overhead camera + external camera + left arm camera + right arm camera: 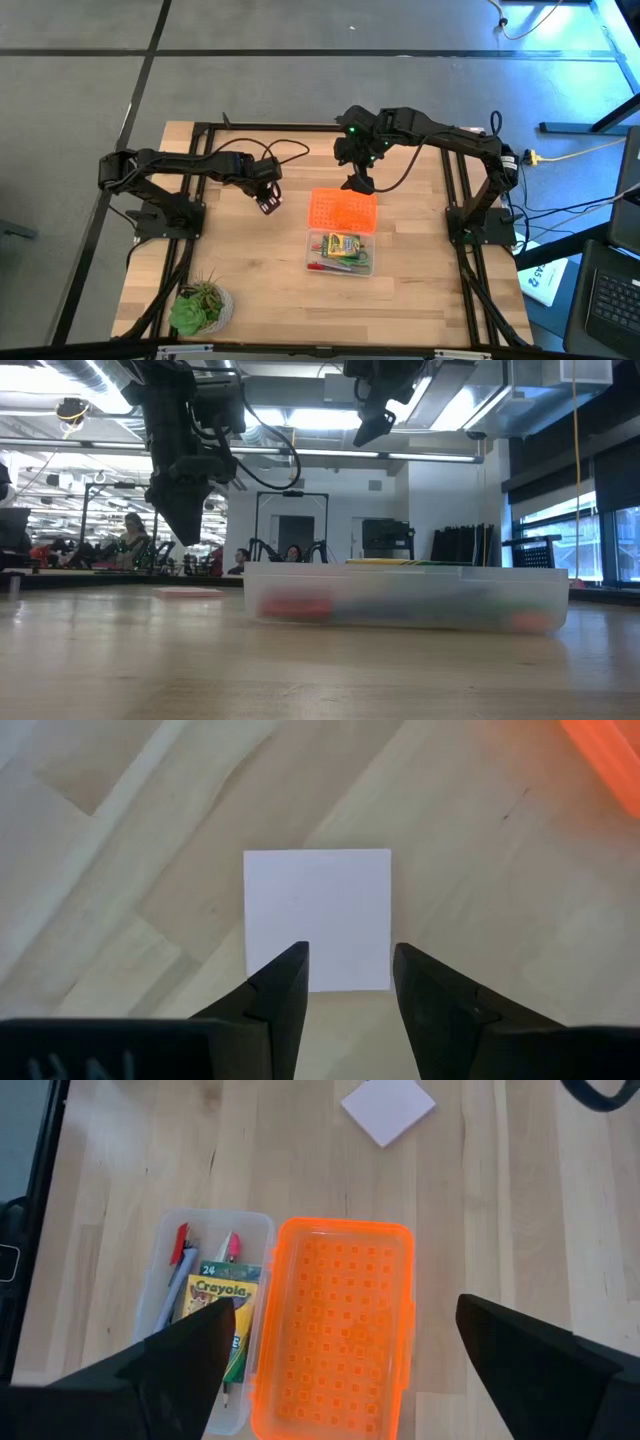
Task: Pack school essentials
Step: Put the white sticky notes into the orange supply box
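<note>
Above the pink note pad (318, 918), the left gripper (350, 968) hangs with its two dark fingers (283, 982) parted a little, narrower than the pad, and holding nothing. The pad lies flat on the wooden table (250, 270), to the left of the orange perforated lid (343, 210) in the high view and apart from it. The right gripper (359, 183) hovers over the far edge of that lid, its fingers spread wide and empty. The lid lies flat on the table, touching the clear plastic box (342, 254) along its near side. The box stands open; inside it lie the yellow-green crayon box (227, 1323), a purple pen (176, 1294) and red-tipped items (181, 1240) beside it. A green potted plant (199, 307) stands at the near left corner of the table, well apart from everything else.
</note>
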Robot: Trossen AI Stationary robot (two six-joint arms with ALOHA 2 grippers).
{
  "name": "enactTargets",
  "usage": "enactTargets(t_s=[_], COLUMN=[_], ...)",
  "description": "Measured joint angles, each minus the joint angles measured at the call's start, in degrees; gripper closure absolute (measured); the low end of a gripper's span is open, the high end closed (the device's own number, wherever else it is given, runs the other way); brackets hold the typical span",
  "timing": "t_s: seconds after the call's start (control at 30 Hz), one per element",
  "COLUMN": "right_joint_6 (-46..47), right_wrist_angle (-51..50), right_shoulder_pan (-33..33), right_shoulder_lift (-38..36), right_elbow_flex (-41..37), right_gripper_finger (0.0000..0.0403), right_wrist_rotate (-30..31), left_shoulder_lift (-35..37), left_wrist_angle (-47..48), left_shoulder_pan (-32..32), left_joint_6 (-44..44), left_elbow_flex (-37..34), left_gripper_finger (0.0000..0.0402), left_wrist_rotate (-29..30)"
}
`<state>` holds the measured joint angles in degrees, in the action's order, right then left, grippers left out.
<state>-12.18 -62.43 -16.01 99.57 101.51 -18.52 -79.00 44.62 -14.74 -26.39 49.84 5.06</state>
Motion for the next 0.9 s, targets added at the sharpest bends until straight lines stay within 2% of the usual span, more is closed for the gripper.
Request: enactTargets(t_s=[0.5, 0.7, 0.9], right_joint_6=[-0.11, -0.1, -0.11], right_wrist_angle=[0.04, 0.04, 0.04], right_shoulder_pan=[0.0, 0.0, 0.0], right_shoulder_lift=[0.0, 0.0, 0.0], right_elbow_flex=[0.0, 0.0, 0.0], right_gripper_finger=[0.0022, 0.0022, 0.0022], right_wrist_rotate=[-0.09, -0.11, -0.12], left_shoulder_lift=[0.0, 0.0, 0.0], left_wrist_angle=[-0.09, -0.29, -0.05], left_shoulder_pan=[0.02, -0.63, -0.62], left_joint_6=[-1.62, -3.38, -3.83], left_elbow_flex=[0.0, 0.02, 0.02], left_gripper_finger=[0.026, 0.0259, 0.023], left_wrist_rotate=[-0.28, -4.01, -3.71])
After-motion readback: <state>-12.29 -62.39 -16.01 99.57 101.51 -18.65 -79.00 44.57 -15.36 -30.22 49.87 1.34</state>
